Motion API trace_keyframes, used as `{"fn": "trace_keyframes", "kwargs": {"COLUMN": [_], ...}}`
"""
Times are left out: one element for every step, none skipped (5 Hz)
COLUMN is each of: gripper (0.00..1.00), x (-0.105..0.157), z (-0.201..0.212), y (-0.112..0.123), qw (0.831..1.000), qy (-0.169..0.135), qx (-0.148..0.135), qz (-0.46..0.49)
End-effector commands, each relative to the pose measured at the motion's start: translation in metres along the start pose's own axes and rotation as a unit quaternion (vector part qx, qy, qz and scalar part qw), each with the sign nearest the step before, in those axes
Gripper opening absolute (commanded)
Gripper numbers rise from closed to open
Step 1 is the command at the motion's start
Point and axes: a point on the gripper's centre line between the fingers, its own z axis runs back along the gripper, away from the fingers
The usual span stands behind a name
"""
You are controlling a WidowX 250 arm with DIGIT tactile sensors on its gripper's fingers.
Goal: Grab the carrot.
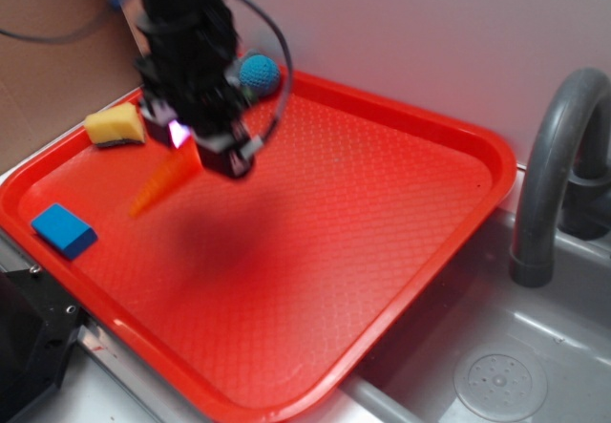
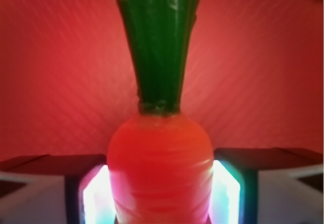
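Note:
The orange carrot [image 2: 159, 158] with its dark green stem [image 2: 157, 42] fills the middle of the wrist view, its thick end wedged between the two lit pads. My gripper [image 2: 161, 196] is shut on it, both pads touching its sides. From outside, the black gripper [image 1: 202, 151] hangs over the left part of the red tray [image 1: 477, 213]. The carrot [image 1: 158, 186] sticks out below and to the left of it, blurred, tip pointing toward the tray's left side.
On the tray lie a yellow sponge [image 1: 116, 125] at the far left, a blue block [image 1: 63, 229] near the left rim and a blue ball [image 1: 258, 74] at the back. A grey faucet [image 1: 554, 156] and sink [image 1: 535, 347] are at right.

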Motion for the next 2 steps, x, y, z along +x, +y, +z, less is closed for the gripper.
{"fn": "trace_keyframes", "kwargs": {"gripper": [0.00,0.00], "x": [-0.012,-0.016], "z": [0.106,0.119], "y": [0.039,0.044], "qw": [0.993,0.995], "qy": [-0.100,-0.079], "qx": [-0.037,-0.060], "qz": [0.043,0.027]}}
